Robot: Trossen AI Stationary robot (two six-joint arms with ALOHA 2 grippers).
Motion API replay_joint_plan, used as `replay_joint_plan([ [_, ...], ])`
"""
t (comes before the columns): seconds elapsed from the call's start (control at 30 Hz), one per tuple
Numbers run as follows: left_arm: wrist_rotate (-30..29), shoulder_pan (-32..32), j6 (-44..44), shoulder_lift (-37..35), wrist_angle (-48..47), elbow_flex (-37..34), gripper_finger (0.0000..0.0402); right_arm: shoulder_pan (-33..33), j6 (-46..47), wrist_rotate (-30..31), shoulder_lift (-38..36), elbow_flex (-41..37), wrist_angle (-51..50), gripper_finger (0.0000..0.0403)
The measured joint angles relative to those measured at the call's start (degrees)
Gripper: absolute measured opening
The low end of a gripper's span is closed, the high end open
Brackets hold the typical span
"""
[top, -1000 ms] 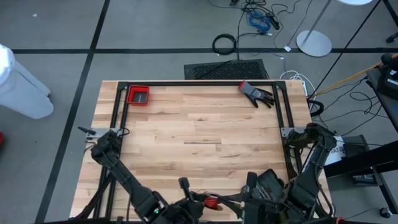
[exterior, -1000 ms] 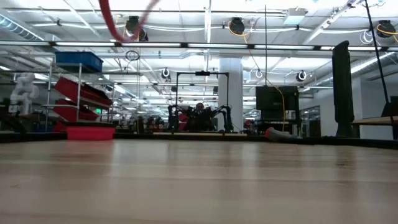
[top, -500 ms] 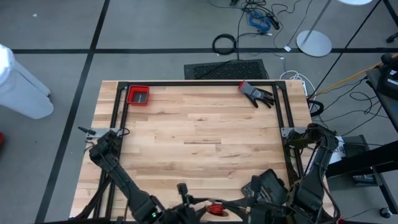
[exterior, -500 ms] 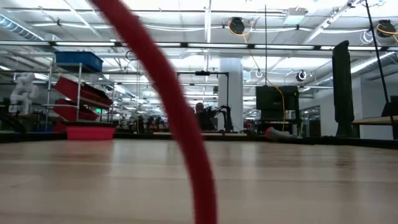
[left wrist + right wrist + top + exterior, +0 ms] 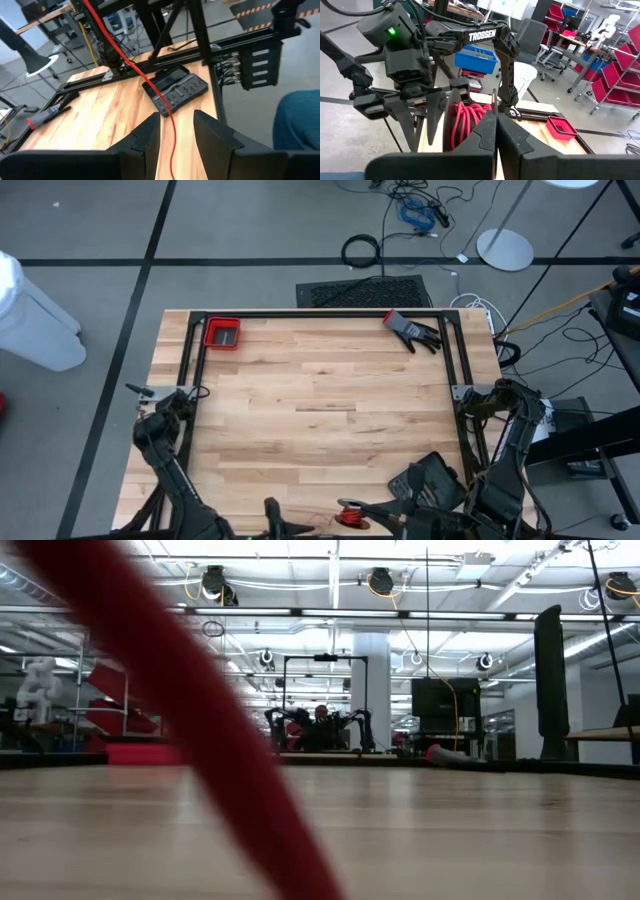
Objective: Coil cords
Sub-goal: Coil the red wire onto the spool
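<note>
Red cord: the cord point(image 5: 466, 119) is wound into a coil of several loops, held off the desk at its near edge, between the two grippers. In the high view the coil point(image 5: 349, 515) shows as a small red bundle at the bottom edge of the picture.
Loose strand: one thin red strand point(image 5: 131, 65) runs from the coil side past the left gripper's fingers and up across the frame rail; in the low view a blurred red band point(image 5: 190, 720) crosses the picture diagonally, very close to the lens.
Left gripper: the left gripper point(image 5: 176, 131) hovers over the near part of the desk with its fingers set apart – the strand passes through the gap, and neither finger presses on it. In the right wrist view this same gripper point(image 5: 422, 112) hangs just beside the coil.
Right gripper: the right gripper point(image 5: 496, 131) has its fingers pressed together, tips right at the coil; whether a loop is pinched between them cannot be told.
Desk: pale wood planks point(image 5: 320, 400) inside a black frame.
Red bin: a small red bin point(image 5: 222, 333) sits at the far left corner of the desk.
Glove: a black glove with a red cuff point(image 5: 411, 331) lies near the far right corner.
Black box: an open dark case with small tool bits lies on the desk near the right arm's base – the strand crosses in front of it.
</note>
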Motion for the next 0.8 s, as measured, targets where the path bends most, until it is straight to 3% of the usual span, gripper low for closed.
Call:
replay_joint_plan([
  [0.17, 0.05, -0.10, -0.22, 0.03, -0.28, -0.10, 0.0125, -0.02, -0.01, 0.00, 0.00, -0.01, 0.00, 0.0000],
  [0.47, 0.81, 2.98, -14.25, 1.45, -5.57, -4.90, 0.0125, 0.06, 0.06, 0.00, -0.02, -0.01, 0.03, 0.0000],
  [0.67, 9.78, 4.11, -20.85, 1.51, -7.47, -4.90, 0.0125, 1.37, 0.10, 1.02, -0.02, -0.01, 0.03, 0.0000],
  [0.8, 10.37, 3.47, -21.02, 1.73, -6.85, -4.90, 0.0125, 2.18, 0.23, 1.54, -0.04, -0.03, 0.26, 0.0000],
])
